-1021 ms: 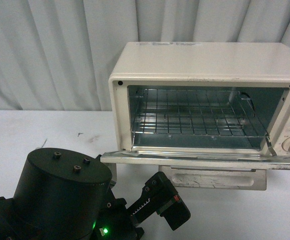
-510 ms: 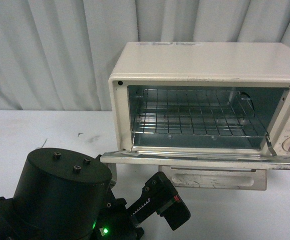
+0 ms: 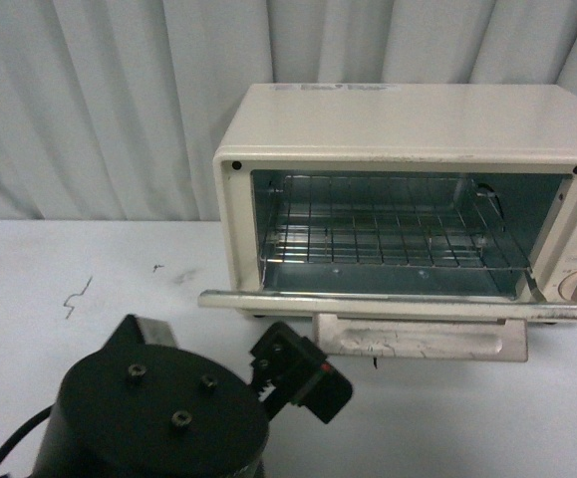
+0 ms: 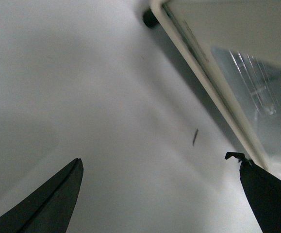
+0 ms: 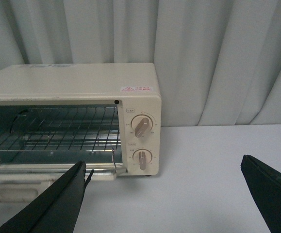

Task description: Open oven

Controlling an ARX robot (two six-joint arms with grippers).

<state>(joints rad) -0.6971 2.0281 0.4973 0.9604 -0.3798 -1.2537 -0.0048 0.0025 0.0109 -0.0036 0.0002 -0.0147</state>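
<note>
one cream-white oven point(image 3: 408, 119) stands at the back right of the pale surface point(image 3: 89, 259), in front of a grey curtain point(image 3: 99, 100). its glass door point(image 3: 388, 307) is only partly lowered, still tilted up, and the beige bar handle point(image 3: 418, 344) shows under the door's front edge. inside, the wire rack point(image 3: 388, 234) spans the open cavity. two round knobs point(image 5: 141, 126) sit one above the other on the panel at the oven's right side, plain in the right wrist view.

the left tool point(image 4: 157, 158) hangs low over the surface, just in front of the left part of the door and touching nothing. its two fingers point(image 4: 53, 204) stand wide apart with only bare surface between them. in the left wrist view the door's rim and glass run past beside one finger, and a black oven foot point(image 4: 150, 18) rests on the surface. the right tool point(image 5: 163, 162) is held in front of the oven, apart from it, its fingers point(image 5: 48, 204) spread with nothing between them. a few small dark marks point(image 3: 74, 296) dot the surface.
</note>
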